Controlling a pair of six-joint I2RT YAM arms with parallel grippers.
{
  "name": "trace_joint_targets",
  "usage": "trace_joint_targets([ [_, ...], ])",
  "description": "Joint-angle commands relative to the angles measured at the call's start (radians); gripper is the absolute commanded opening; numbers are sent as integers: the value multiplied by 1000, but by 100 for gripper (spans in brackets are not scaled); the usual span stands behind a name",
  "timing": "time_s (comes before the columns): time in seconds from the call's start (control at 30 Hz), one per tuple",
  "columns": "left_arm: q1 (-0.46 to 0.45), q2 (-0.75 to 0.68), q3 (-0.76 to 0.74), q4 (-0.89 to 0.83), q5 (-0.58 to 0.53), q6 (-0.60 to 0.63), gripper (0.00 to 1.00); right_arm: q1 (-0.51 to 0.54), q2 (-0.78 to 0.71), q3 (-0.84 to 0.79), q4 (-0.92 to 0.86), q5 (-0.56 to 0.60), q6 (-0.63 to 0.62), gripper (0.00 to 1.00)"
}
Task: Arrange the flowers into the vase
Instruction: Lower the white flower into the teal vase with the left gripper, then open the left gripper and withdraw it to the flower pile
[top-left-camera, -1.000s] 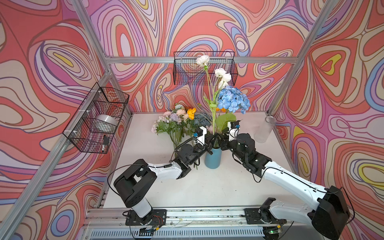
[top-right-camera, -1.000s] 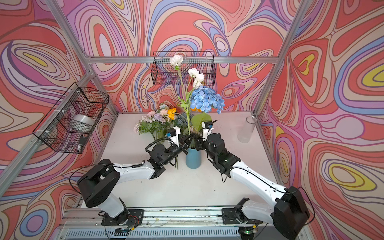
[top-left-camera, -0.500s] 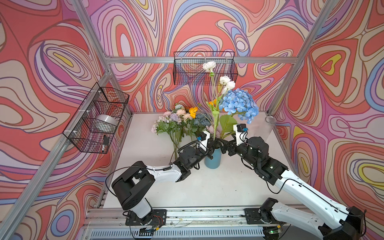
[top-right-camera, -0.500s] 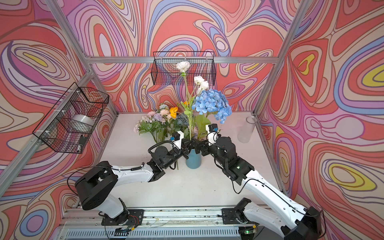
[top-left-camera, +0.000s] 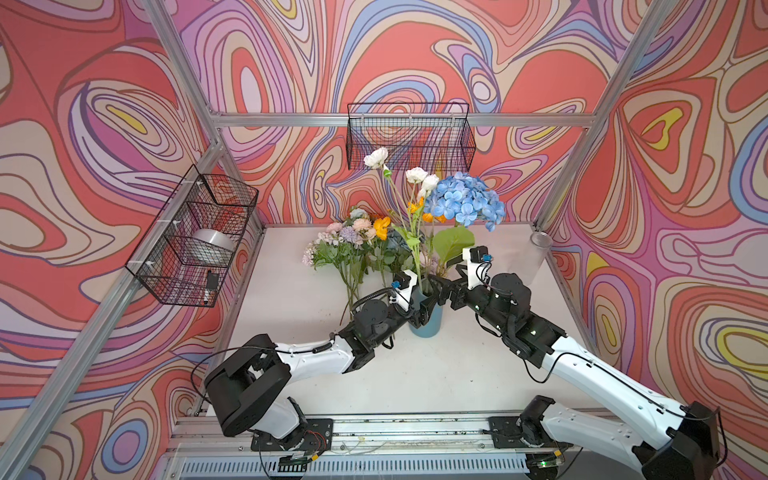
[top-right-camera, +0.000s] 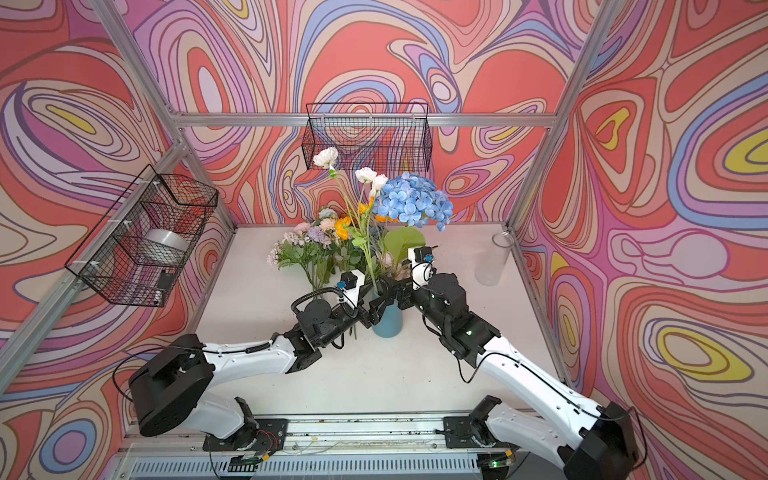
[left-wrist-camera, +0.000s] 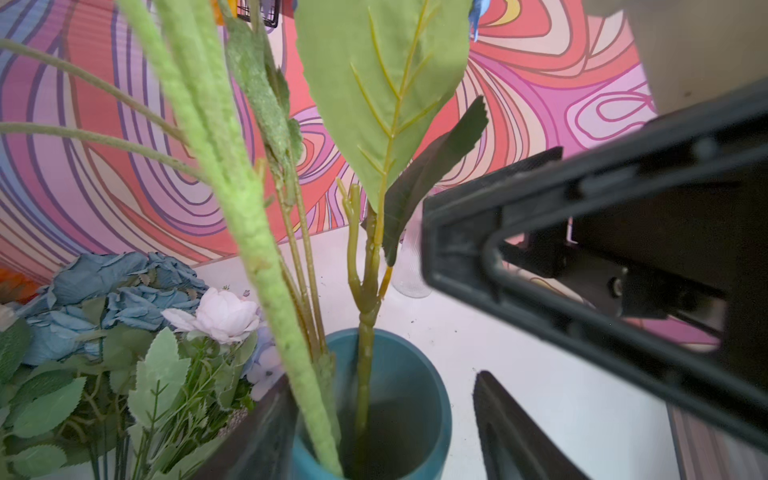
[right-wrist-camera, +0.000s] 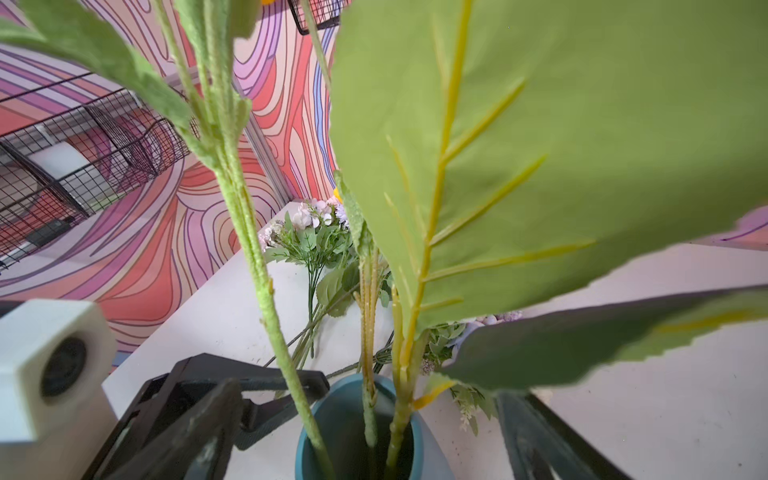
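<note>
While both arms reach inward from the front rail across the white table (top-left-camera: 419, 374), the left arm (top-left-camera: 311, 358) lies low, its forearm angled up toward the vase. The right arm (top-left-camera: 590, 370) runs in a long diagonal from the lower right, wrist tipped down. The flowers already placed, a blue hydrangea (top-left-camera: 466, 199), a tall white bloom (top-left-camera: 376, 158) and orange heads, stand with their stems in the teal vase (top-left-camera: 427, 329) mid-table. A loose bunch (top-left-camera: 353, 247) lies behind it to the left. The left gripper (top-left-camera: 422, 309) sits at the vase's left side, jaws parted astride the rim and gripping nothing. The right gripper (top-left-camera: 442, 286) is just above the rim on the right, jaws spread wide, stems free between them. Against one second ago, the left jaws, then pinched shut, have let go. The white bloom has sunk from the upper mesh of the back basket (top-left-camera: 436, 137) to its lower edge.
</note>
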Motion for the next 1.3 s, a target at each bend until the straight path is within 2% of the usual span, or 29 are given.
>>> trace_joint_targets([
  [0.0, -8, -60, -14, -79, -33, 10, 85, 4, -20, -23, 10, 15, 1, 99],
  [0.1, -5, -101, -17, -164, -38, 15, 93, 3, -21, -40, 11, 40, -16, 98],
  [0.27, 17, -175, -73, -190, -78, 5, 97, 4, 23, -51, 81, 40, -67, 98],
  [0.43, 140, -219, -111, -159, 10, -110, 97, -16, 85, -14, 130, -41, -105, 98],
  [0.63, 241, -198, -160, -60, 27, -192, 97, -24, 161, 24, 179, -119, -91, 98],
  [0.77, 307, -195, -189, -23, -18, -264, 97, -24, 205, 37, 226, -111, -78, 98],
  [0.9, 384, -225, -233, -27, -61, -344, 98, -24, 251, 66, 229, -20, -66, 98],
  [1.0, 445, -266, -241, -108, -79, -374, 99, -24, 271, 65, 271, 29, -53, 98],
  [1.07, 488, -291, -217, -226, -85, -381, 100, -24, 282, 65, 303, 35, -46, 98],
  [1.13, 536, -299, -193, -330, -70, -386, 100, -23, 295, 72, 315, 39, -40, 96],
  [1.27, 632, -299, -192, -375, -4, -423, 100, -23, 311, 75, 320, 56, -30, 86],
])
